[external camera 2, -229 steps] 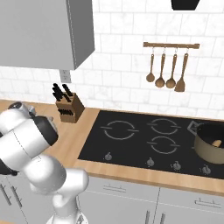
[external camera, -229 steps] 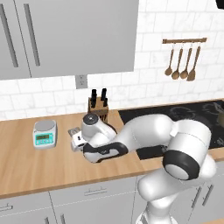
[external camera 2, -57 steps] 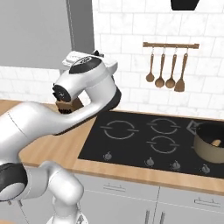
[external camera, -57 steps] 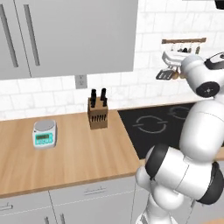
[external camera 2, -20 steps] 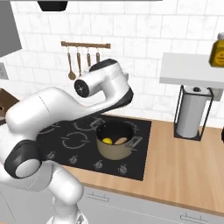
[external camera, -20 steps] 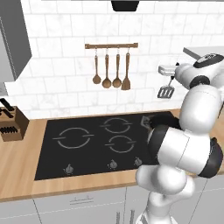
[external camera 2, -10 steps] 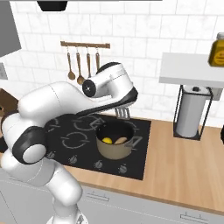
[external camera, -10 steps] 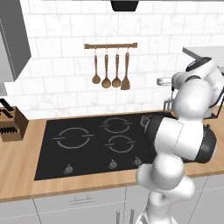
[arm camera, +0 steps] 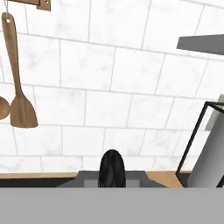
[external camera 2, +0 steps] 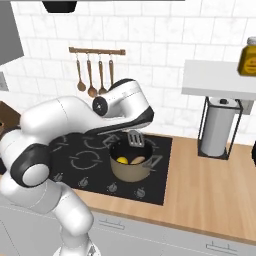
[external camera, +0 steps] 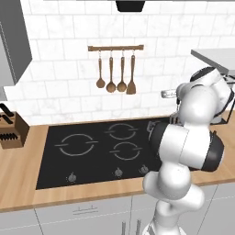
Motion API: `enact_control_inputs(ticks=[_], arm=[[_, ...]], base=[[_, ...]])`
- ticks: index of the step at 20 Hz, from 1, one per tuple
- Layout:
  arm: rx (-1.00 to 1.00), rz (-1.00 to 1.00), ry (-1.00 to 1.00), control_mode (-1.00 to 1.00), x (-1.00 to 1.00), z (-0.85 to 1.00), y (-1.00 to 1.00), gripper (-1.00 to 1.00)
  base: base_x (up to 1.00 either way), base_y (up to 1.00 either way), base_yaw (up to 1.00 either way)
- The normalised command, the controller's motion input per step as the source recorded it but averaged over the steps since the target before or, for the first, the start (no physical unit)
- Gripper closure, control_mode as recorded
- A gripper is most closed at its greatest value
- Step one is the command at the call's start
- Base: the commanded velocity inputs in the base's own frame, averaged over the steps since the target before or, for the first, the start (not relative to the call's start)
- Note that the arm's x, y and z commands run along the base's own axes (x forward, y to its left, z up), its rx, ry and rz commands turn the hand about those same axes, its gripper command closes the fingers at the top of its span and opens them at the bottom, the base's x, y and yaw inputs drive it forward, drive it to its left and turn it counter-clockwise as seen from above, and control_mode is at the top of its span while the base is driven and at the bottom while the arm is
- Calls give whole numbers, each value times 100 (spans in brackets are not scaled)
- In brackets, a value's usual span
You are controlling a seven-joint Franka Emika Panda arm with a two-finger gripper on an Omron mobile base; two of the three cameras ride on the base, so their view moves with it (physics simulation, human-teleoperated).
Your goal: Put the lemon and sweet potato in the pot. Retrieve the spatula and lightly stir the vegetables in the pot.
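The beige pot point(external camera 2: 131, 170) stands on the hob's front right burner. Inside it lie the yellow lemon point(external camera 2: 122, 160) and the brown-orange sweet potato point(external camera 2: 138, 160), side by side. The spatula's slotted silver head point(external camera 2: 135, 138) hangs just above the pot's far rim, pointing down into it. Its black handle point(arm camera: 110, 164) rises between my fingers in the hand view, where my gripper point(arm camera: 110, 178) is shut on it. In the left base view my arm covers the pot, and the hand point(external camera: 169, 94) shows beside the elbow.
Wooden spoons and a wooden turner point(external camera 2: 110, 76) hang on a wall rail behind the black hob point(external camera: 87, 147). A paper towel holder point(external camera 2: 218, 127) stands on the counter to the right, under a shelf with a jar point(external camera 2: 248, 56). A knife block point(external camera: 10, 131) sits far left.
The hand has swung in over the pot and come down. The spatula head has dropped from high beside the wall to just above the pot's rim.
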Motion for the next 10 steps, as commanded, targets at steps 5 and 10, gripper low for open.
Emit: enact_control_inputs(ticks=[5,10], arm=[[16,0,14,-100,1,-1,5,100],[12,0,9,-100,9,-8,0,100]], base=[[0,0,0],[0,0,0]])
